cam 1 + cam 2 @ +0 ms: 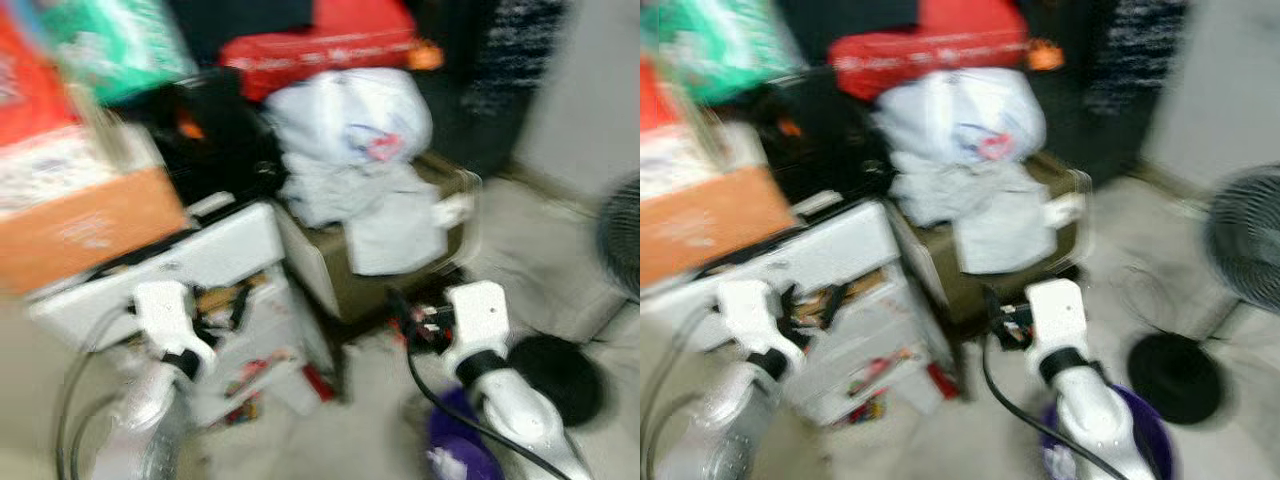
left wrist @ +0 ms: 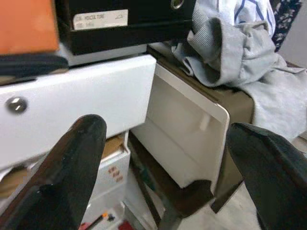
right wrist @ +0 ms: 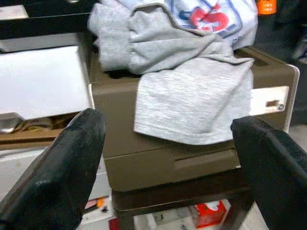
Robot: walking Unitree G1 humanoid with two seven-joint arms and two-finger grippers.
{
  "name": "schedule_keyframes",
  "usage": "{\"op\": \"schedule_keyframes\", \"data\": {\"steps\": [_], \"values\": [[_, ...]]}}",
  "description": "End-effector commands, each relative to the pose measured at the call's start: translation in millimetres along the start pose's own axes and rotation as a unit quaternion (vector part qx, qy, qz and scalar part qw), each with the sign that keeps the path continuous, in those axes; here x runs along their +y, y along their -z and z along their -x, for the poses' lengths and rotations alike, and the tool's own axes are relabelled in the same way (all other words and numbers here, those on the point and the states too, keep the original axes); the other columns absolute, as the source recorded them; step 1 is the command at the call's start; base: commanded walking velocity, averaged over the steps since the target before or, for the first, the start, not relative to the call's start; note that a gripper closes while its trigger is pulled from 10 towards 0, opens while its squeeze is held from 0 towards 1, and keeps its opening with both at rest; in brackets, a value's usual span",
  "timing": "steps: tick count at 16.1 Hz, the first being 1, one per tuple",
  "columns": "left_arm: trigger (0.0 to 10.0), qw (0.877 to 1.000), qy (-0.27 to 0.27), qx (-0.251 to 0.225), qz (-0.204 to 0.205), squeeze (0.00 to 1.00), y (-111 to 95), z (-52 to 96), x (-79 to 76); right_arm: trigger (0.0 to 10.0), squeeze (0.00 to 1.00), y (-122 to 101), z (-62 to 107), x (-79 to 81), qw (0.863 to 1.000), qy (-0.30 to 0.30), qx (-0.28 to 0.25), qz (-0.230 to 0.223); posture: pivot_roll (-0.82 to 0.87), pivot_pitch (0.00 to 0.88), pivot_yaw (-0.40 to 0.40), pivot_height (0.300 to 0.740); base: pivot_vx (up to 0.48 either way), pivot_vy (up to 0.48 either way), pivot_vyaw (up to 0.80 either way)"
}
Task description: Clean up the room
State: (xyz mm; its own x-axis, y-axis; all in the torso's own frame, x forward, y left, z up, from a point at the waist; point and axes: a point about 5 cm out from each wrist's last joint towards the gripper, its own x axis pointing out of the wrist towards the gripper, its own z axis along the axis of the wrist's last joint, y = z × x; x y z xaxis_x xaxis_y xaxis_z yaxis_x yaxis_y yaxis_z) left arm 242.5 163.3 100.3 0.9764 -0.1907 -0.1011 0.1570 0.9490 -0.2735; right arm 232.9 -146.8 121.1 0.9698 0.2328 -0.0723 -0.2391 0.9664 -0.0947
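From the head cameras, both blurred, I am seeing a crowded corner. A soft grey garment (image 1: 385, 215) is lying crumpled on a boxy brown cabinet (image 1: 345, 285) and is hanging over its front. Above it a rounded white plastic bag (image 1: 350, 115) with a red and blue print is sitting, and a red flat bag (image 1: 325, 45) is behind that. To the left, a white plastic drawer unit (image 1: 215, 250) is standing with its drawers partly open and small colourful things showing inside. An orange cardboard box (image 1: 90, 225) is resting on it. At the right, a round black fan base (image 1: 1175, 375) is lying on the pale floor (image 1: 350, 430). Both silver arms are reaching forward.

In the left wrist view, the left gripper (image 2: 165, 158) is holding its two black fingers wide apart with nothing between them, facing the gap between the white unit and the brown cabinet.

In the right wrist view, the right gripper (image 3: 168, 158) is also spread wide and empty, pointing at the knitted grey garment on the smooth brown cabinet.
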Motion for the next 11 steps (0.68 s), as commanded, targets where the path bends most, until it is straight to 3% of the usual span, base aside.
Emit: {"op": "schedule_keyframes", "data": {"steps": [1, 5, 11], "values": [[10.0, 1.000, -0.005, -0.006, -0.012, 0.00, -5.6, -0.9, 3.2, 10.0, 0.00, -2.4, -1.0, 1.2, 1.000, 0.002, -0.005, -0.008, -0.23, 0.043, 0.082, 0.740, 0.000, 0.000, 0.00], [10.0, 0.999, -0.029, -0.015, -0.034, 0.00, -10.0, 1.8, 9.0, 10.0, 0.00, -2.6, -3.2, 0.2, 1.000, -0.003, -0.006, 0.001, -0.23, 0.034, 0.070, 0.740, 0.000, 0.000, 0.00], [10.0, 0.999, -0.013, -0.006, -0.040, 0.00, -5.2, 3.2, 4.7, 10.0, 0.00, -2.6, -7.9, 1.3, 1.000, -0.013, -0.006, 0.006, -0.22, 0.026, 0.061, 0.740, 0.000, 0.000, 0.80]]}}
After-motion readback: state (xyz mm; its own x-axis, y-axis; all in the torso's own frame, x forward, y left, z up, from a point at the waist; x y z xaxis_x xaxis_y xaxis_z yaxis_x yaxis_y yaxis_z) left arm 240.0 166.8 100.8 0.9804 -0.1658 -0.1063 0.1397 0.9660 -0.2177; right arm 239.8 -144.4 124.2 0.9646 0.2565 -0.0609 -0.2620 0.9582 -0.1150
